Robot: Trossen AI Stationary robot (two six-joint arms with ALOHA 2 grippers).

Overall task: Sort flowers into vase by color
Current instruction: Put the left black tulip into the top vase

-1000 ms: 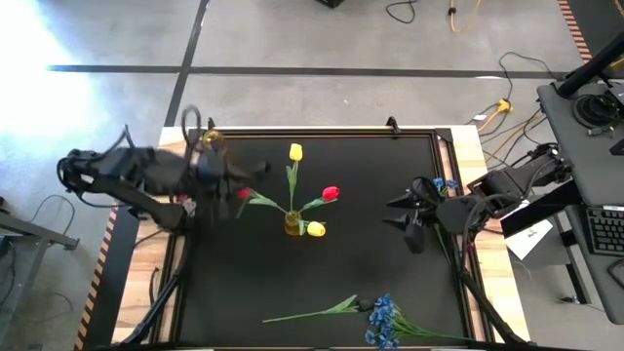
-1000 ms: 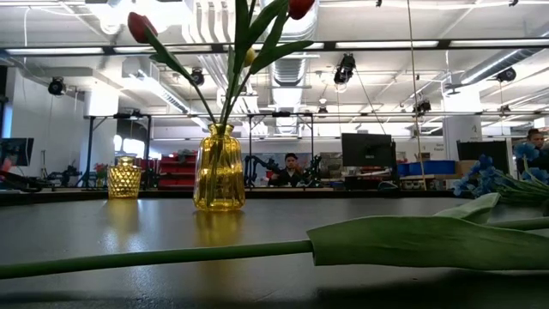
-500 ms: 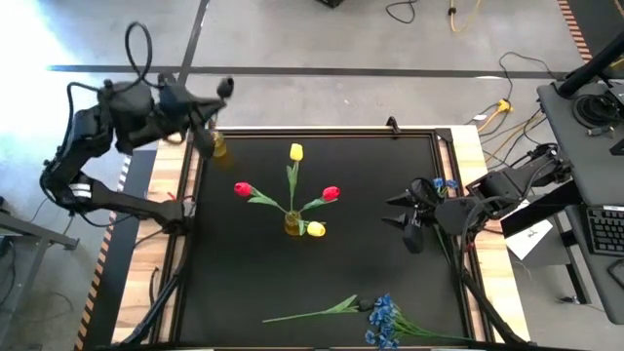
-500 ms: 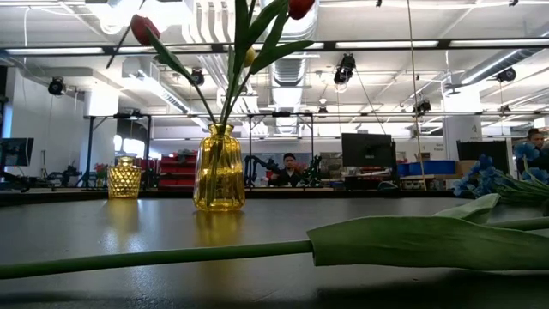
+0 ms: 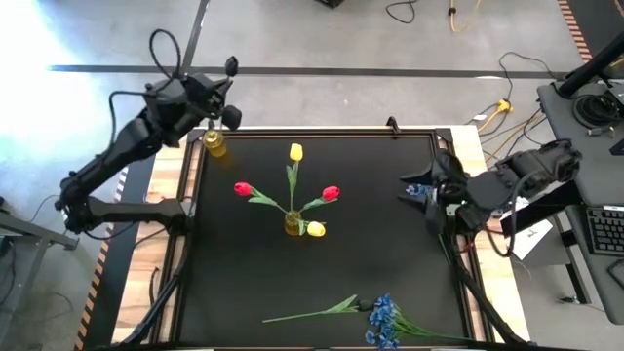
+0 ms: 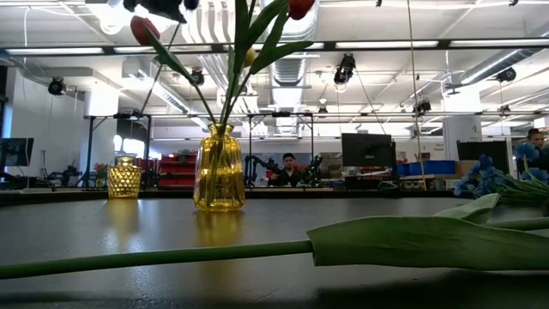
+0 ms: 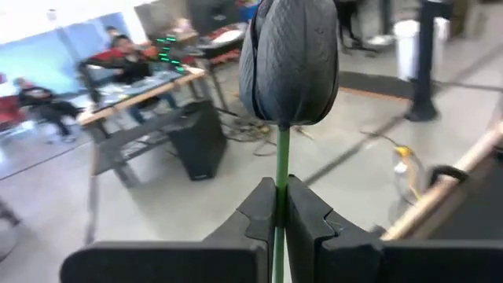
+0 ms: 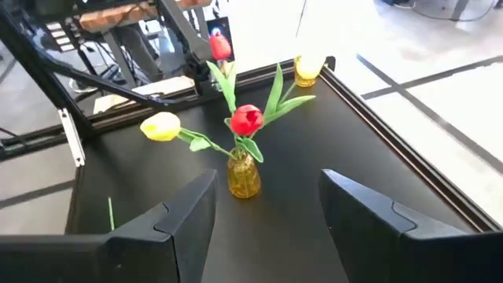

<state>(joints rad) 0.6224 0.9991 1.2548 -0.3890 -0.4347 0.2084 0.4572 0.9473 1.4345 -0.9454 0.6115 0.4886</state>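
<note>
**Sorting part done: tulips in the middle vase, blue bunch and one stem left on the counter**

High view. The yellow vase [image 5: 292,225] at the middle of the counter [image 5: 390,283] holds four tulips: two red [image 5: 331,193], two yellow [image 5: 295,152]. A second, smaller vase [image 5: 214,143] stands at the far left corner, with no flower in it that I can make out. The left end effector [image 5: 230,68] is raised beyond that corner, past the counter's edge. The right end effector [image 5: 427,205] waits over the right side of the counter, near a few blue blossoms at that edge. At the near edge lie a bunch of blue flowers [image 5: 383,320] and one loose green stem with a leaf [image 5: 312,313]. Judgement: blue bunch, loose stem and the held flower remain to be placed.

Low view. Middle vase upright, stems fanned out. Small vase behind and to one side, well apart. The loose stem [image 6: 154,256] lies flat in front.

Left wrist view. The left end effector is clamped together on a thin green stem; a dark, nearly black tulip [image 7: 289,59] stands above the fingers [image 7: 314,228].

Right wrist view. The right end effector's fingers [image 8: 369,228] stand apart, holding nothing, facing the middle vase.

Writing: no brand, label or legible text in any view.
</note>
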